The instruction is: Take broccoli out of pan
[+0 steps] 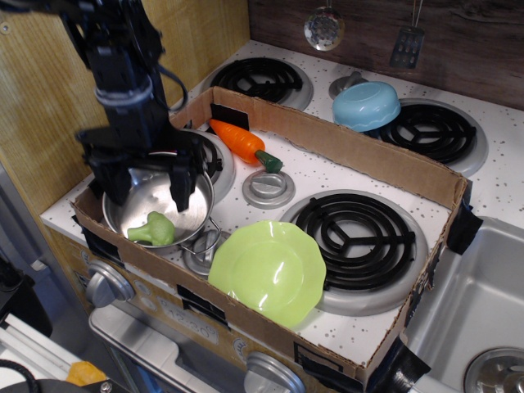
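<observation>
The light-green toy broccoli lies on its side in the front of the shiny steel pan, which stands at the front left of the cardboard tray. My black gripper hangs open over the pan, its two fingers spread wide just above and behind the broccoli, not touching it. The arm covers the back part of the pan.
A lime-green scalloped plate lies right of the pan. An orange toy carrot lies behind. The cardboard tray wall rings the area. A light-blue bowl sits at the back; a wooden panel stands at left.
</observation>
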Available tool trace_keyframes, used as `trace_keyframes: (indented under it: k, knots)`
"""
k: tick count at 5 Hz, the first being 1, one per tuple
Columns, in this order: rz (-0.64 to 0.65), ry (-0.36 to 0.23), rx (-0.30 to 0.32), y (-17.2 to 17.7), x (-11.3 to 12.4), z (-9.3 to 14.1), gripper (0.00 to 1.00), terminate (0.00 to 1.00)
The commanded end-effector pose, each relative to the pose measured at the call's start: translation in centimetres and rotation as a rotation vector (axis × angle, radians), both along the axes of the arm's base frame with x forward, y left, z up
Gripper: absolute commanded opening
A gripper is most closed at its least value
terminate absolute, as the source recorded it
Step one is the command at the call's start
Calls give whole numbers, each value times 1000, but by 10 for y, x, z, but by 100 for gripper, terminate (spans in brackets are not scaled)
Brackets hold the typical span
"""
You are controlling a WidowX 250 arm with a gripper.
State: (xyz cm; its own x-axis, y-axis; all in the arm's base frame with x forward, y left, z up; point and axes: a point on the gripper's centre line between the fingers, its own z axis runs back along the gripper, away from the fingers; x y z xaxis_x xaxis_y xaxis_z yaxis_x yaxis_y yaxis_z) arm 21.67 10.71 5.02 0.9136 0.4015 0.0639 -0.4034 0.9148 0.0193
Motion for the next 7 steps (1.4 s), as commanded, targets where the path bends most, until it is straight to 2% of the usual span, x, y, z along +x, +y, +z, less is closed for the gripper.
trace_keyframes:
  k: [1, 3, 5, 6, 7]
  knots:
    - [0, -32, 8, 9, 2, -13, 100, 0]
    - [-10, -52, 5, 12, 4, -26, 100, 0]
    - [-15, -88, 20, -5, -7, -37, 100, 0]
    - [-15, -95, 33, -5, -6, -37, 0, 0]
    - [-58, -87, 40, -4, 4, -28, 0, 0]
